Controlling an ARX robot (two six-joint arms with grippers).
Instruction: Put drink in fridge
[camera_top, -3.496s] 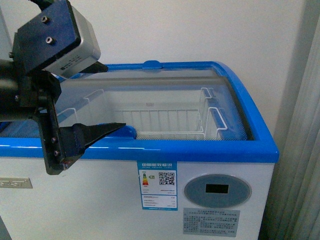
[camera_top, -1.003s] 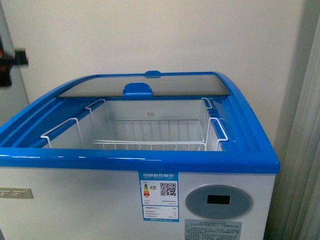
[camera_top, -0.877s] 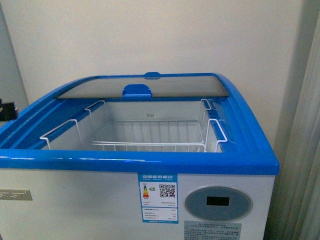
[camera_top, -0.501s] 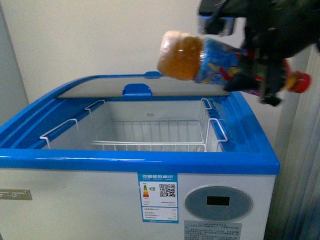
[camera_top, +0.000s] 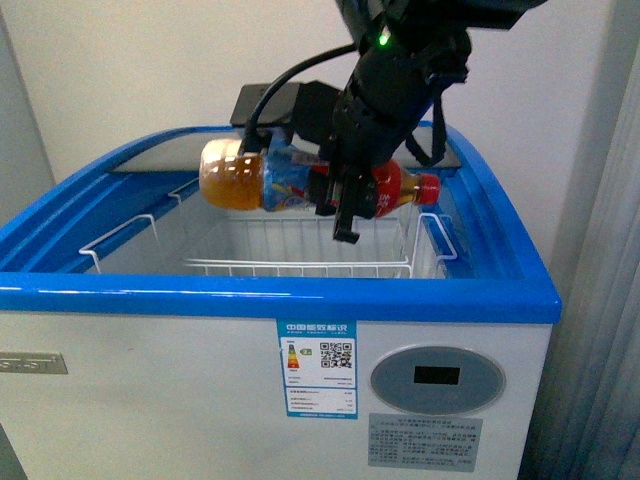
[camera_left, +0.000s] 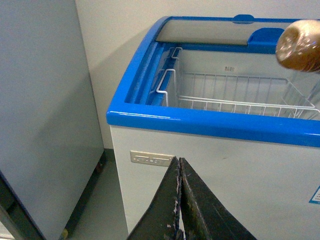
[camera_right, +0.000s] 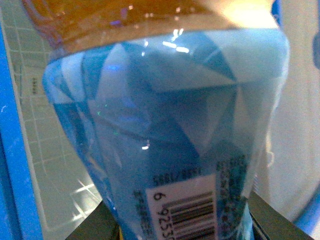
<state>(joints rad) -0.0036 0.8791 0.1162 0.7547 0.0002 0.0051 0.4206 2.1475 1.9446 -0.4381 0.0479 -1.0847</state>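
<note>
The fridge (camera_top: 300, 300) is a white chest cooler with a blue top rim, its glass lid slid back and the top open. My right gripper (camera_top: 340, 195) is shut on the drink bottle (camera_top: 250, 178), an amber drink with a blue label and red cap. It holds the bottle lying sideways just above the white wire basket (camera_top: 300, 262) inside. The bottle's label fills the right wrist view (camera_right: 165, 135). My left gripper (camera_left: 180, 165) is shut and empty, low in front of the fridge's white wall (camera_left: 225, 175). The bottle's base shows there too (camera_left: 299, 45).
A tall grey cabinet (camera_left: 45, 115) stands close to the fridge's left side with a narrow floor gap between. A wall lies behind the fridge. A grey curtain (camera_top: 600, 300) hangs at the right. A label sticker (camera_top: 318, 368) and control panel (camera_top: 436, 378) are on the front.
The left arm left the front view after the lid slid back. The right gripper came in from the upper right with the bottle and lowered it leftward over the open fridge.
</note>
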